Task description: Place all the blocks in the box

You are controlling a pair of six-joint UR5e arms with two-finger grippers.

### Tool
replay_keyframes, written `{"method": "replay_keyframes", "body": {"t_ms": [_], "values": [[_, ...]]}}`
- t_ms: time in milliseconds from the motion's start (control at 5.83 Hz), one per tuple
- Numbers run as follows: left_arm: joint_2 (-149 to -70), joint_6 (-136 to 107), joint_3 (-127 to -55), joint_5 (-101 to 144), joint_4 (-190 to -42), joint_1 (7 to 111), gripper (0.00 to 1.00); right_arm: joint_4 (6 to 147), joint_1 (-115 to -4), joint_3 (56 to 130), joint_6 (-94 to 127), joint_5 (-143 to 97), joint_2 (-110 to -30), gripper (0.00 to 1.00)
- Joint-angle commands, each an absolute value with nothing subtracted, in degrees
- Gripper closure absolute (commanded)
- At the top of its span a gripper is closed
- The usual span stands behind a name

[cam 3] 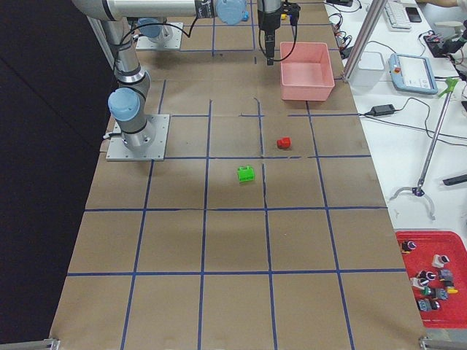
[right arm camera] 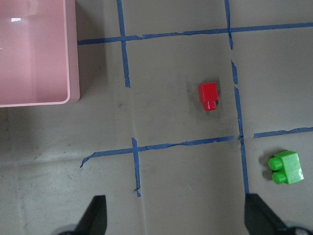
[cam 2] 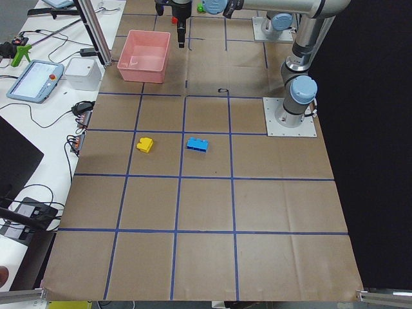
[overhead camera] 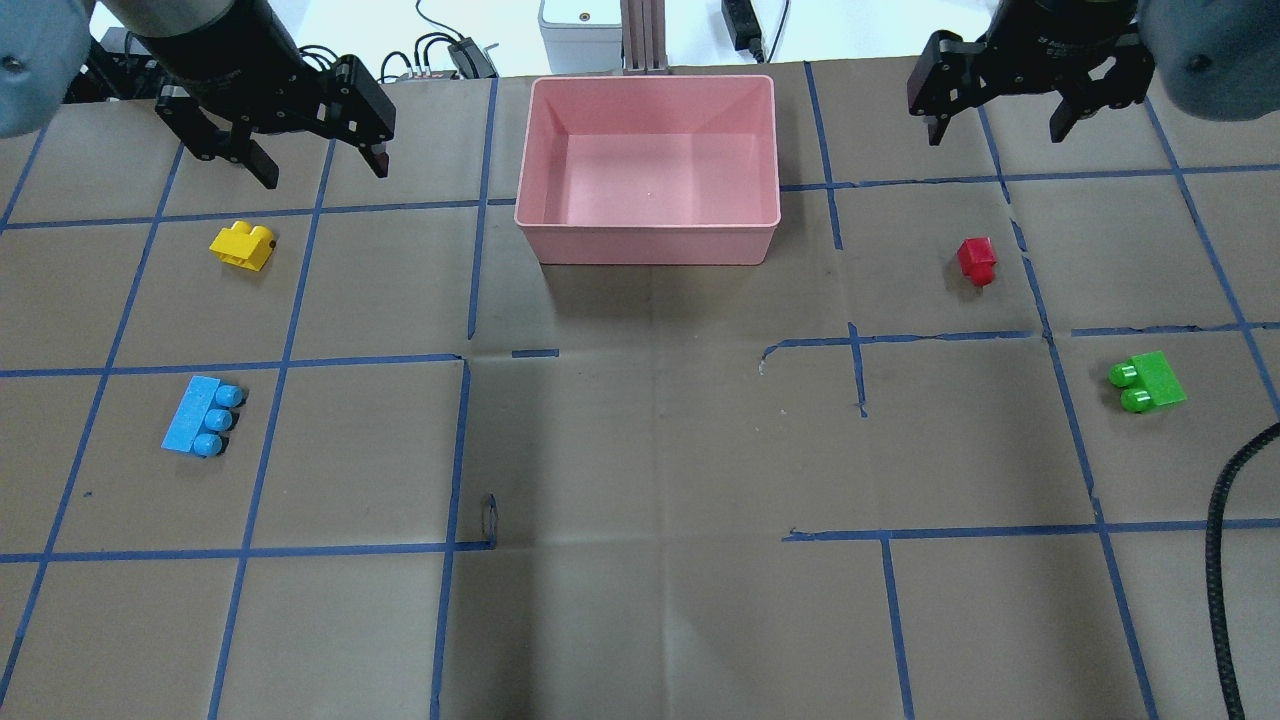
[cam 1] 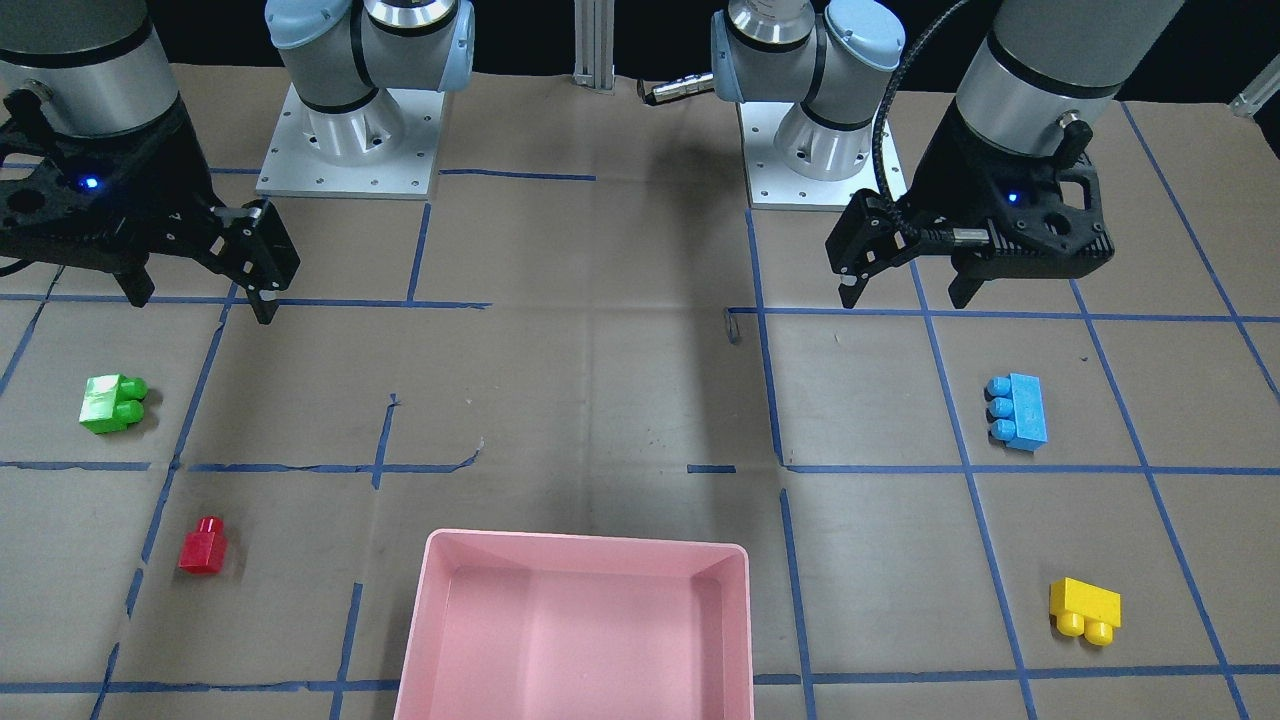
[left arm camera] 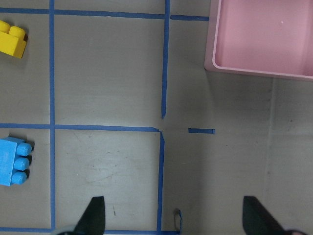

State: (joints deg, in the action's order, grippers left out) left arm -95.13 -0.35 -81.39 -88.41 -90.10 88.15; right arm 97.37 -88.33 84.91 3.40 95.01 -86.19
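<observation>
The pink box (overhead camera: 650, 246) stands empty at the table's far middle. The yellow block (overhead camera: 242, 246) and the light-blue block (overhead camera: 203, 416) lie on the left side. The red block (overhead camera: 976, 260) and the green block (overhead camera: 1148, 382) lie on the right side. My left gripper (overhead camera: 322, 168) is open and empty, hovering above the table nearer to me than the yellow block. My right gripper (overhead camera: 997, 128) is open and empty, hovering nearer to me than the red block. The left wrist view shows the yellow block (left arm camera: 11, 40), the blue block (left arm camera: 14, 162) and the box rim (left arm camera: 211, 49). The right wrist view shows the red block (right arm camera: 209, 95) and the green block (right arm camera: 285, 168).
The brown paper table cover (overhead camera: 650, 450) carries a grid of blue tape lines. The two arm bases (cam 1: 345, 150) stand at the robot's edge. A black cable (overhead camera: 1225, 560) hangs at the right. Devices and cables lie beyond the far edge (overhead camera: 450, 50).
</observation>
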Motion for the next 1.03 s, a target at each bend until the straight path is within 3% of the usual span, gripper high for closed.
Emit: {"method": "replay_keyframes", "body": {"t_ms": [0, 857], "values": [[-95.2, -0.4, -81.4, -88.3, -90.2, 88.2, 0.01, 97.4, -88.3, 85.0, 3.4, 95.0, -86.1, 0.00], [-94.4, -0.4, -82.0, -88.6, -90.2, 87.9, 0.01, 97.4, -88.4, 85.1, 2.9, 95.1, -85.0, 0.00]]}}
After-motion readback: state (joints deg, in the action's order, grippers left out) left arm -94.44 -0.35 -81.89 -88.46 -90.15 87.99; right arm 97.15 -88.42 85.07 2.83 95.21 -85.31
